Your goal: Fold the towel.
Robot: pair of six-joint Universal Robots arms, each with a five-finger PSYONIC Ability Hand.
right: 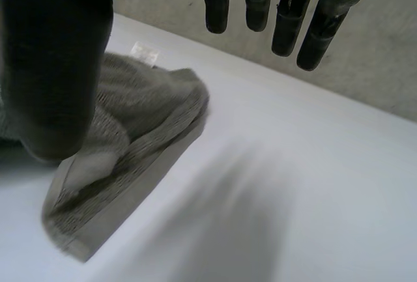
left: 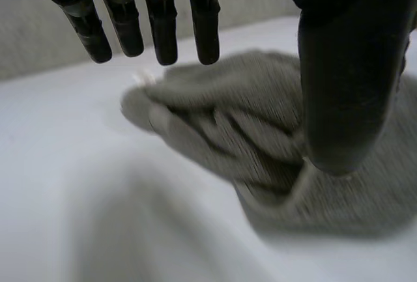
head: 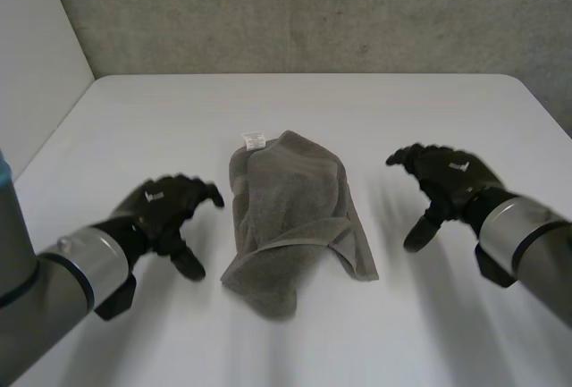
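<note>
**Towel** (head: 290,213): one, grey. It lies in a bunched, loosely doubled heap at the middle of the white surface (head: 357,110). A white label (head: 254,140) shows at its far end. A hemmed edge (head: 295,246) crosses the near end, with a flap spilling toward the right arm's side. The layers are uneven and rumpled, so the fold is judged unfinished. It sits midway between the arms, probably so that both can reach it.

**Left hand** (head: 170,208): just beside the towel's left edge and apart from it, raised off the surface. It is released, with the fingers loose, the thumb set wide, and nothing held.

**Right hand** (head: 442,181): near the towel's right edge and apart from it, raised off the surface. It is likewise released, with the fingers spread from the thumb and nothing held.

**Placement note:** the hands flank the heap, one on each side, with their palms turned in toward it. This reads as a ready stance for taking opposite edges. The towel would likely need spreading flat before a clean fold, since loose terry sags and drags.
</note>
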